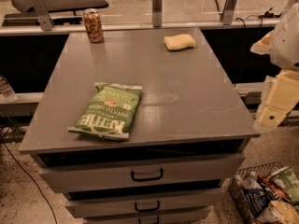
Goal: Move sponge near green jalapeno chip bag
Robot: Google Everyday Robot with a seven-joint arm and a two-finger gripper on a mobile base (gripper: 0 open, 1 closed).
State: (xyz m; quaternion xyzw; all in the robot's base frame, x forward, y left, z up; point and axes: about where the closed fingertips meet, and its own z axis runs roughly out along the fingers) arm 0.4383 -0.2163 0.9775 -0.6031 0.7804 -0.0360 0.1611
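The pale yellow sponge (pixel 179 42) lies flat at the far right of the grey cabinet top (pixel 187 97). The green jalapeno chip bag (pixel 107 110) lies flat near the front left, its white "Kettle" lettering upside down toward the front edge. My gripper (pixel 272 115) hangs at the right edge of the view, off the cabinet's right side and well above the level of its top. It is well clear of both the sponge and the bag and holds nothing that I can see.
A brown drink can (pixel 93 25) stands upright at the far left corner. A railing with metal posts (pixel 157 6) runs behind the cabinet. Drawers (pixel 146 175) face front. A wire basket (pixel 266 195) of snack bags sits on the floor at the lower right.
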